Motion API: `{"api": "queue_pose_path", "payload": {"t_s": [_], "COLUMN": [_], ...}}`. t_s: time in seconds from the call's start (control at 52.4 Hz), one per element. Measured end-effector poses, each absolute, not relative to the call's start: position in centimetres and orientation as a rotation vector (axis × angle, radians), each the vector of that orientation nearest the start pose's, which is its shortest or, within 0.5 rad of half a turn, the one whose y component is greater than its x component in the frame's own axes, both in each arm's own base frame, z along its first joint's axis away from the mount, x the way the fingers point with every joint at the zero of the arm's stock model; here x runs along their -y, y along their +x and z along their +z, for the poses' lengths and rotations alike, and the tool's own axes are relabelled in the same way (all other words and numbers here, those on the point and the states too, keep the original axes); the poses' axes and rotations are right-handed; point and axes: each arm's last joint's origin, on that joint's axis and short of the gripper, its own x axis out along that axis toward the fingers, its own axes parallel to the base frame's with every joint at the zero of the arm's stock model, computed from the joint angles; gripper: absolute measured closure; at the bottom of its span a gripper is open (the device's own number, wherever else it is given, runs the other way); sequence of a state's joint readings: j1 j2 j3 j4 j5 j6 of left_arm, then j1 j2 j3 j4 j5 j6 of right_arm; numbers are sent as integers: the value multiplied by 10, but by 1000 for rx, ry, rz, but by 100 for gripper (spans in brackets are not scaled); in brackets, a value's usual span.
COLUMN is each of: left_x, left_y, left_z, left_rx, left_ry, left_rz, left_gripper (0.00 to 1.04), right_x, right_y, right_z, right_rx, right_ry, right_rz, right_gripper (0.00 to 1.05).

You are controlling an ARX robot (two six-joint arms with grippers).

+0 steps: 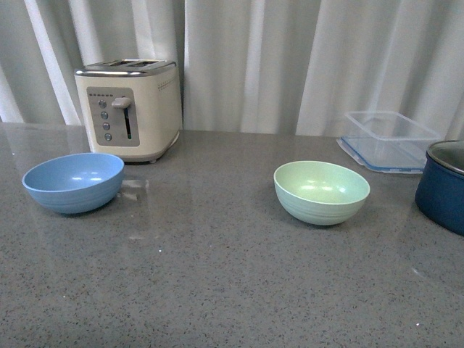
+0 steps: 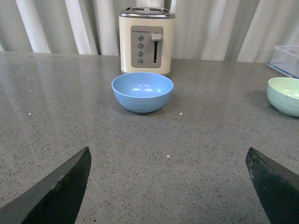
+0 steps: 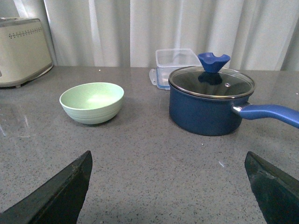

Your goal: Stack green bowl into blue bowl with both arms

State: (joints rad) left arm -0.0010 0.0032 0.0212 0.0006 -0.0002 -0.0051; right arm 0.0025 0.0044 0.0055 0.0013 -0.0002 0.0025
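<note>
Grey counter [image 1: 217, 290], left tool [image 2: 167, 150], right tool [image 3: 167, 152] — both splayed wide

1. The left bowl [image 1: 72, 181] sits on the counter [image 1: 217, 290] at its left side, just before the toaster [image 1: 130, 109].
2. The right bowl [image 1: 321, 191] sits right of centre, well apart from the left bowl.
3. A storage box [image 1: 388, 139] stands behind the right bowl and further right.
4. A pot [image 1: 444, 185] stands at the far right, before the box, with a lid [image 3: 211, 80] on it.
5. A curtain [image 1: 290, 58] hangs behind the counter.
</note>
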Motion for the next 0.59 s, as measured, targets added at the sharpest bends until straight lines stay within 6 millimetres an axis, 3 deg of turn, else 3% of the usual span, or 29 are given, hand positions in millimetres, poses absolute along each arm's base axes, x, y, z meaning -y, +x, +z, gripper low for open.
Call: {"api": "queue_pose_path", "payload": {"t_s": [0.381, 0.439, 0.477, 0.591], "left_x": [0, 0, -3, -7], "left_y": [97, 98, 101, 113], "left_z": [171, 167, 169, 192], "left_rx": [18, -68, -119, -146], "left_ry": [-5, 32, 44, 53], "left_rz": [-1, 114, 206, 237], "left_gripper": [7, 7, 7, 7], "right_x": [0, 0, 0, 0], "right_y": [98, 98, 98, 98], "right_z": [165, 165, 165, 165], "right_rx": [2, 2, 3, 3], "right_ry": [2, 2, 2, 2], "right_rz": [3, 3, 2, 3], "right_gripper": [10, 10, 10, 10]}}
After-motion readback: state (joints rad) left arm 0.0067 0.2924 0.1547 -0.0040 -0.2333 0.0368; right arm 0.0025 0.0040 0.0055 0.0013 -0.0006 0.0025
